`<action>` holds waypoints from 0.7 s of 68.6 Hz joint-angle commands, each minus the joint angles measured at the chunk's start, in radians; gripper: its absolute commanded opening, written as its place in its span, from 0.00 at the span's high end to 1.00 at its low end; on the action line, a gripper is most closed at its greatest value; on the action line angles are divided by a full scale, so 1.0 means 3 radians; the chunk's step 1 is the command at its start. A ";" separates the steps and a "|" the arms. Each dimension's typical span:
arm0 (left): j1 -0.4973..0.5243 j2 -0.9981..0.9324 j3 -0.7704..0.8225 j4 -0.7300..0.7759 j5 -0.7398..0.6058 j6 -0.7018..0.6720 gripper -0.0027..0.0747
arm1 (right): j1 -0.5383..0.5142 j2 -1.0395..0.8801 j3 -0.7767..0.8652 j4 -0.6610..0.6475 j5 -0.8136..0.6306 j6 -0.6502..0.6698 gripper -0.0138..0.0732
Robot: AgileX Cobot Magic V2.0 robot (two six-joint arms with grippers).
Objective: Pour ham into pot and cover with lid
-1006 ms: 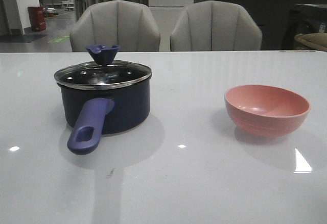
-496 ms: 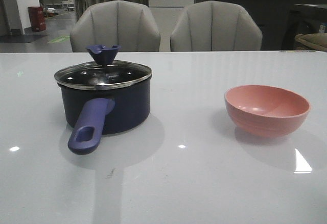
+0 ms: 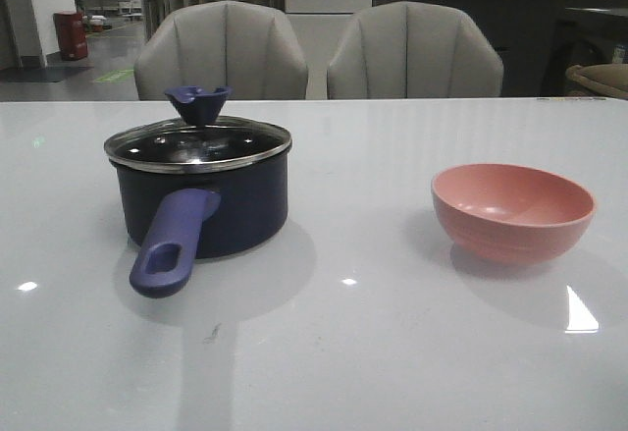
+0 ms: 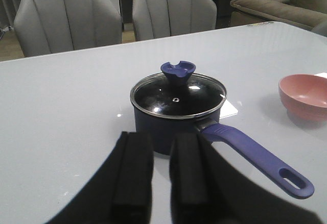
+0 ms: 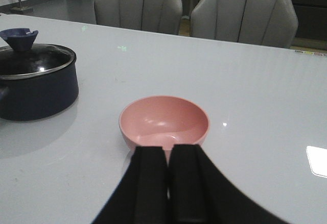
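Observation:
The dark navy pot (image 3: 240, 205) stands on the white table at the left, its blue-purple handle (image 3: 172, 242) pointing toward me. The glass lid (image 3: 196, 143) sits flat on the pot, blue knob (image 3: 198, 102) upward. No ham shows; the dark glass hides the pot's inside. Neither gripper appears in the front view. My left gripper (image 4: 162, 137) hovers well back from the pot (image 4: 163, 124), open by a narrow gap with nothing in it. My right gripper (image 5: 168, 150) is shut and empty, well back from the pink bowl (image 5: 164, 119).
The pink bowl (image 3: 512, 210) stands at the right of the table and looks empty. Two grey chairs (image 3: 221, 53) (image 3: 412, 53) line the table's far edge. A pale rectangular patch (image 4: 231, 109) lies on the table beside the pot.

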 commanded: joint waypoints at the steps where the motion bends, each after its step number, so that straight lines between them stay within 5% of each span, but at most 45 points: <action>1: -0.0018 0.0032 -0.0096 -0.0032 -0.0272 -0.0006 0.79 | 0.0008 0.0035 -0.0096 0.0014 -0.0255 -0.0009 0.67; 33: -0.0002 0.0032 0.0043 0.0012 -0.0424 -0.0006 0.79 | 0.0008 0.0035 -0.0096 0.0014 -0.0255 -0.0009 0.67; 48: 0.0624 -0.0104 0.0525 0.0052 -0.0951 -0.0097 0.79 | 0.0008 0.0035 -0.0096 0.0014 -0.0255 -0.0009 0.67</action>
